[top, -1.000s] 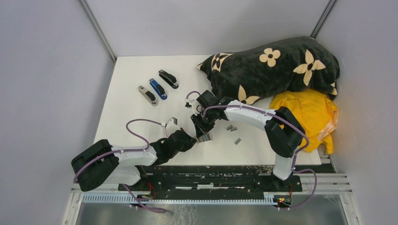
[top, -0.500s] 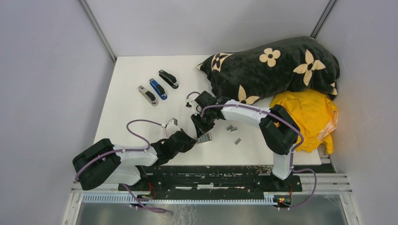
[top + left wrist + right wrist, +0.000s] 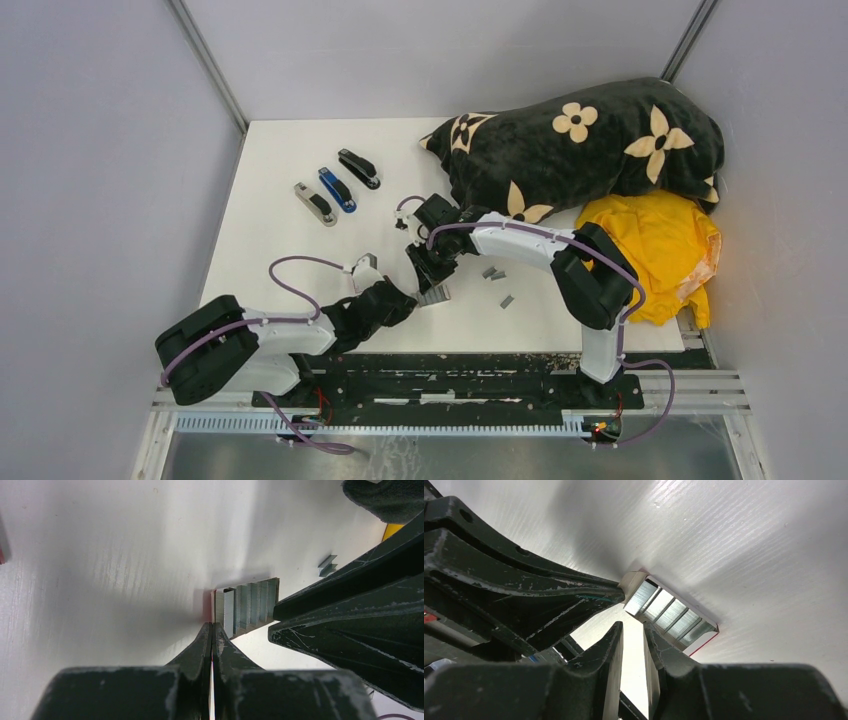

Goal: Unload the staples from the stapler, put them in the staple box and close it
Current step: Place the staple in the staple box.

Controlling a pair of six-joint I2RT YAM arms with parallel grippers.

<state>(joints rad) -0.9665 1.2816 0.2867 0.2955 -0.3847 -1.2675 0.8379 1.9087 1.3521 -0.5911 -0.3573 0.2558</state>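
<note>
Right hand (image 3: 631,628), narrowly parted and empty. Staples (image 3: 669,612) lie just ahead in an open box (image 3: 630,580), strips side by side, row running rightward. Left hand (image 3: 213,626), closed, meets the box's opposite edge, equally near.

Table (image 3: 290,260) is viewed from high above and behind, arm bases at 6 o'clock. Wrist views are taken close over the tabletop, past left gripper (image 3: 212,630) and right gripper (image 3: 632,630). The staple box (image 3: 247,607) is shared by all three views.
</note>
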